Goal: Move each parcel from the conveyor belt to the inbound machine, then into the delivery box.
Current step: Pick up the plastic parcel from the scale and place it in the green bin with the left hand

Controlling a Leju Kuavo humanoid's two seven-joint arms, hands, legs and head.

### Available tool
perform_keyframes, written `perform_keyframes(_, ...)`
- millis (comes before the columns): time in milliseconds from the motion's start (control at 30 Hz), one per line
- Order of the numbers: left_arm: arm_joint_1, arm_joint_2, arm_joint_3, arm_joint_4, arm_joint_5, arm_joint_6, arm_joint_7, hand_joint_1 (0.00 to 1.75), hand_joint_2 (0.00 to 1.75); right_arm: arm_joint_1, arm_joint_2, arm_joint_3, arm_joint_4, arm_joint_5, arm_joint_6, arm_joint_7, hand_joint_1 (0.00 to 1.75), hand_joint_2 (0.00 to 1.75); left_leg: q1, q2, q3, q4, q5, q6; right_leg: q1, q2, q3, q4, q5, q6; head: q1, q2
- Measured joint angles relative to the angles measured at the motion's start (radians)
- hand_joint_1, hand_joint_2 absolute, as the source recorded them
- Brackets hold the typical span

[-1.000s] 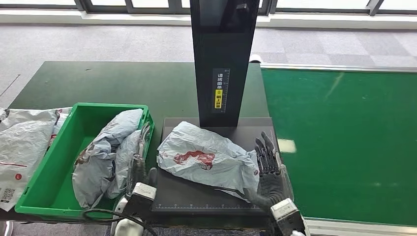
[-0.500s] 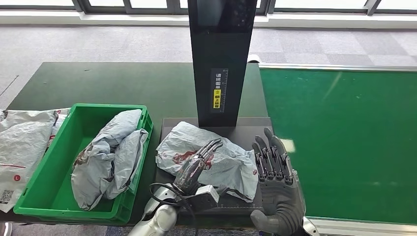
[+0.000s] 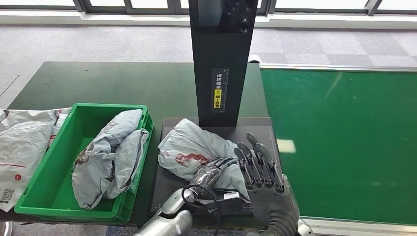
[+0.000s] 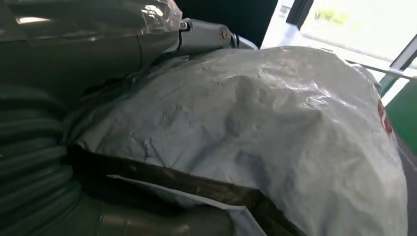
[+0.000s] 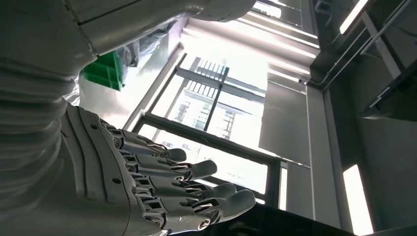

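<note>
A grey plastic parcel (image 3: 194, 145) with a red print lies crumpled on the inbound machine's dark platform (image 3: 258, 132), below its black scanner column (image 3: 221, 59). My left hand (image 3: 212, 172) reaches onto the parcel's near edge, with its fingers laid over the top. In the left wrist view the parcel (image 4: 275, 132) bulges between the fingers (image 4: 201, 37) and the thumb (image 4: 162, 221), so the hand grips it. My right hand (image 3: 258, 164) stands upright just beside the parcel's right end, fingers straight and holding nothing. The right wrist view shows that hand (image 5: 162, 182) against the windows.
A green delivery box (image 3: 34, 196) holding two grey parcels (image 3: 105, 157) stands left of the platform. More loose parcels (image 3: 22, 142) lie left of the box. The green conveyor belt (image 3: 344, 137) runs along the right with nothing on it.
My left hand swung from beside the green box onto the parcel and settled at its near edge. My right hand rose and shifted left toward the parcel, which bunched up slightly.
</note>
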Motion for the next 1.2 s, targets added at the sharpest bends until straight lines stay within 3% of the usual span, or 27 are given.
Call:
perform_keyframes(267,-0.044,-0.003,-0.006,0.071,-0.039,0.073,0.062,1.75,1.75,-0.045,-0.03,0.021,-0.008,-0.002,-0.021,0.0,0.0,1.75,0.0,0.0,0.002,0.0,0.0,0.0,0.0,-0.001,0.004,0.0,0.0,0.0,0.0,0.0)
perform_keyframes(500,-0.043,0.009,0.0,0.067,-0.057,0.132,0.059,1.75,1.75,-0.057,-0.052,0.023,-0.032,-0.032,-0.028,0.0,0.0,1.75,0.0,0.0,0.003,0.0,0.0,0.0,0.0,-0.001,0.005,0.0,0.0,0.0,0.0,0.0)
perform_keyframes(600,-0.01,0.024,0.024,0.01,-0.041,0.15,0.018,1.75,1.75,-0.057,-0.061,0.022,-0.047,-0.047,-0.035,0.0,0.0,1.75,0.0,0.0,0.004,0.0,0.0,0.0,0.0,-0.001,0.004,0.0,0.0,0.0,0.0,0.0)
perform_keyframes(733,0.065,0.048,0.084,-0.159,0.101,0.112,-0.127,1.75,1.75,-0.062,-0.067,0.003,-0.053,-0.072,-0.024,0.0,0.0,1.75,0.0,0.0,0.003,0.0,0.0,0.0,0.0,-0.001,0.003,0.0,0.0,0.0,0.0,0.0)
perform_keyframes(867,0.176,0.082,0.143,-0.446,0.254,0.051,-0.254,1.75,1.75,-0.05,-0.067,-0.04,-0.059,-0.068,-0.029,0.001,0.0,1.75,0.0,-0.001,0.002,0.0,0.0,0.0,0.0,-0.001,0.002,0.0,0.0,0.0,0.0,0.0)
perform_keyframes(1033,0.307,0.12,0.216,-0.779,0.367,0.042,-0.344,1.75,1.75,0.011,-0.064,-0.077,-0.104,-0.069,-0.059,0.0,0.0,1.75,0.0,-0.001,0.0,0.0,-0.001,0.0,0.0,-0.001,0.001,0.0,-0.001,0.0,0.0,0.0)
perform_keyframes(1200,0.393,0.145,0.265,-1.0,0.408,0.045,-0.377,1.75,1.75,0.057,-0.051,-0.106,-0.141,-0.077,-0.059,0.001,0.0,1.75,0.0,-0.002,0.0,0.0,-0.001,0.0,0.0,-0.001,0.001,0.0,-0.003,0.0,0.0,0.0)
